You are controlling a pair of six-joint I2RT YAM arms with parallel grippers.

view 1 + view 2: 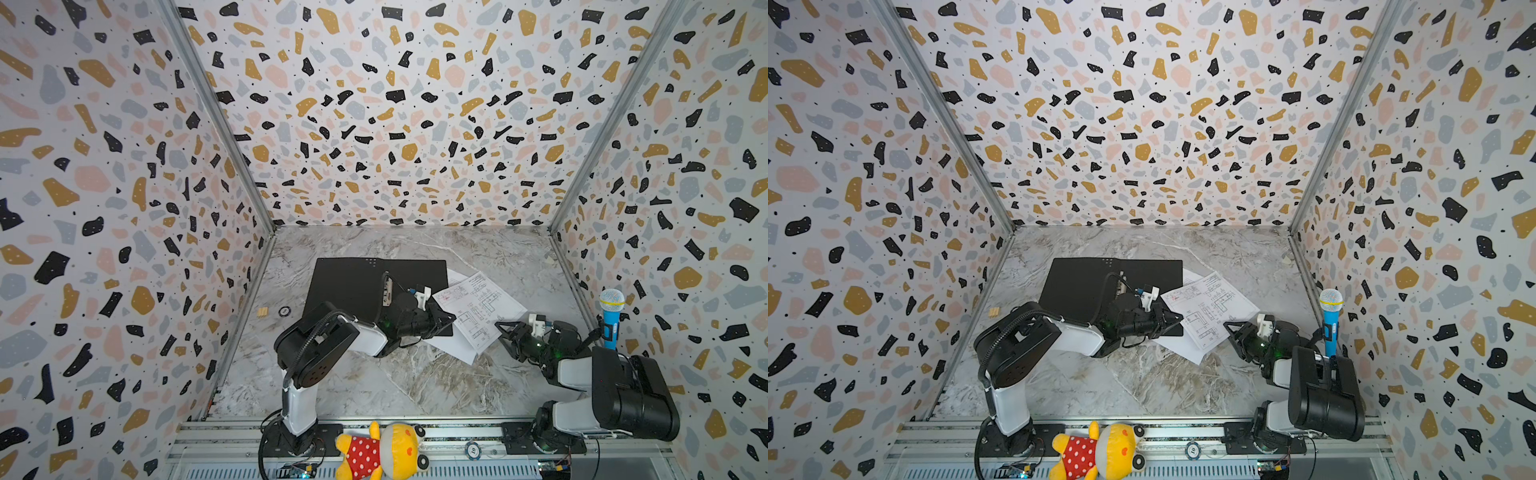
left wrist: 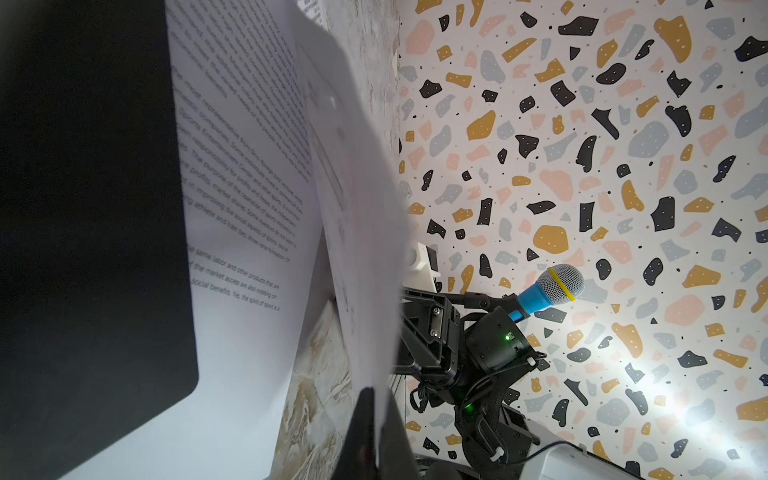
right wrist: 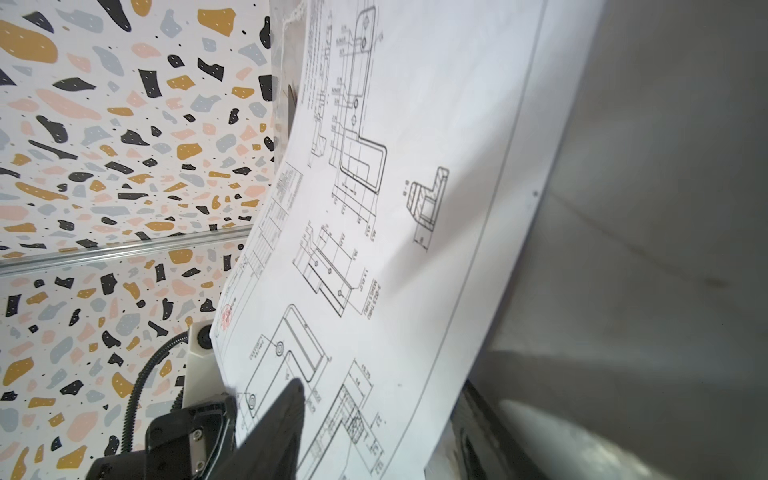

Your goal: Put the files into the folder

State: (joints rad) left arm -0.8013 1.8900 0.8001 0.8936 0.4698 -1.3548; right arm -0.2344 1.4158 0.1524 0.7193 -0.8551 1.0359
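Note:
The folder (image 1: 353, 282) (image 1: 1084, 282) lies open on the marble table, black inside up. To its right are the files. The sheet with line drawings (image 1: 482, 303) (image 3: 415, 249) rests on top, and the text sheet (image 1: 455, 347) (image 2: 249, 166) lies under it, beside the folder (image 2: 83, 208). My left gripper (image 1: 452, 319) (image 2: 376, 395) is shut on the drawing sheet's (image 2: 361, 208) left edge, lifting it slightly. My right gripper (image 1: 500, 330) (image 3: 382, 386) is at that sheet's near right edge. Its fingers stand apart, one over the paper and one below.
A blue microphone (image 1: 611, 320) stands by the right wall, behind the right arm. A yellow plush toy (image 1: 382, 451) and a chip (image 1: 472, 450) lie on the front rail. A small wooden block (image 1: 262, 311) and a ring (image 1: 284, 311) sit near the left wall.

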